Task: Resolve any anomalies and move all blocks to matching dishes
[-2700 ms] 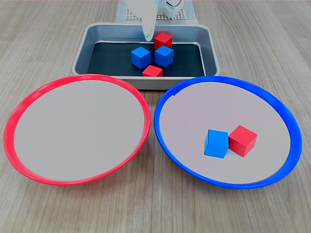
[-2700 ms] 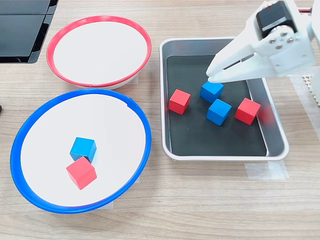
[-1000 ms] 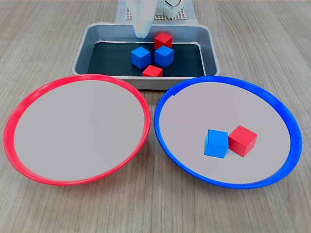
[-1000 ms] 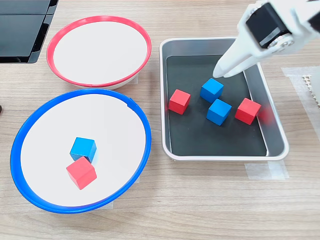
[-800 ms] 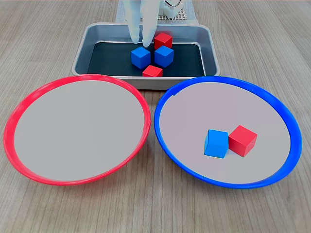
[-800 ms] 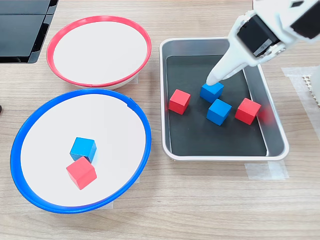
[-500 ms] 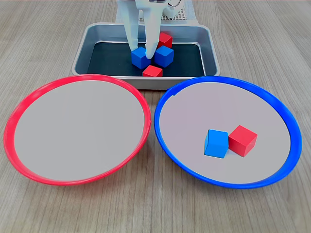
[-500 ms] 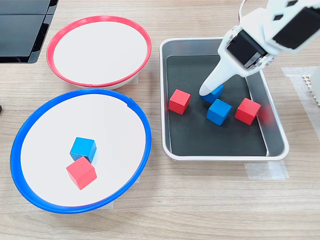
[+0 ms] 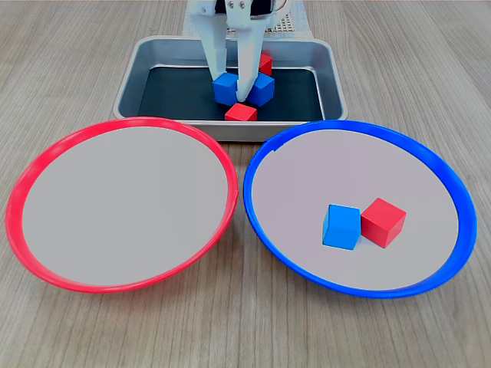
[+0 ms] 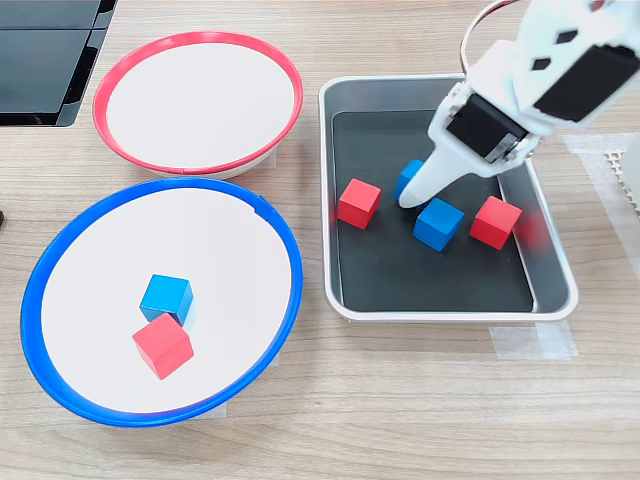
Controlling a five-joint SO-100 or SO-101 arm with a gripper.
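End effector (image 9: 229,93) fingers point straight down, straddling blue block (image 9: 225,87) in tray (image 9: 330,84).

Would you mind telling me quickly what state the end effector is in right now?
End effector: closed on a blue block in the tray.

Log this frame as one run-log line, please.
hand: closed on blue block in tray | red-rimmed dish: empty | blue-rimmed dish: one blue, one red
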